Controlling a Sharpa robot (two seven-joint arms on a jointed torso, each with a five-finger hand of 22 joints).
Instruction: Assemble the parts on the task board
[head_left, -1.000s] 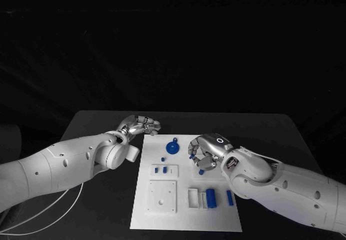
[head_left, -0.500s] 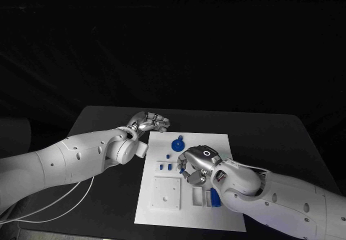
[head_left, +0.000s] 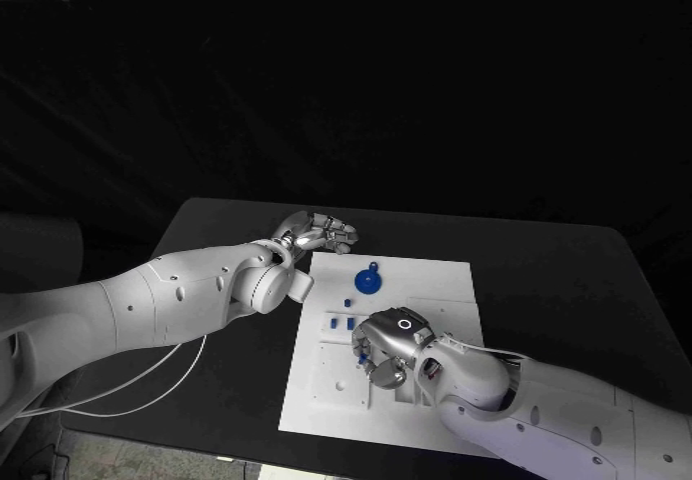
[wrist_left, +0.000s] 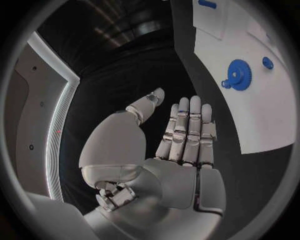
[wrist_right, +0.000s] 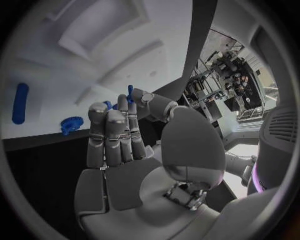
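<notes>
Head view: one task board (head_left: 447, 280) centre; left hand (head_left: 320, 232) spread, empty; right hand (head_left: 387, 343) pinches one small blue part (wrist_right: 130, 93); one blue gear (head_left: 368, 281).

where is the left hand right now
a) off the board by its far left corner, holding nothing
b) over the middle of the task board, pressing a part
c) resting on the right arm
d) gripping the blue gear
a: the left hand hangs over the black table beside the far left corner of the task board, and the left wrist view shows its fingers straight with nothing in them.
</notes>
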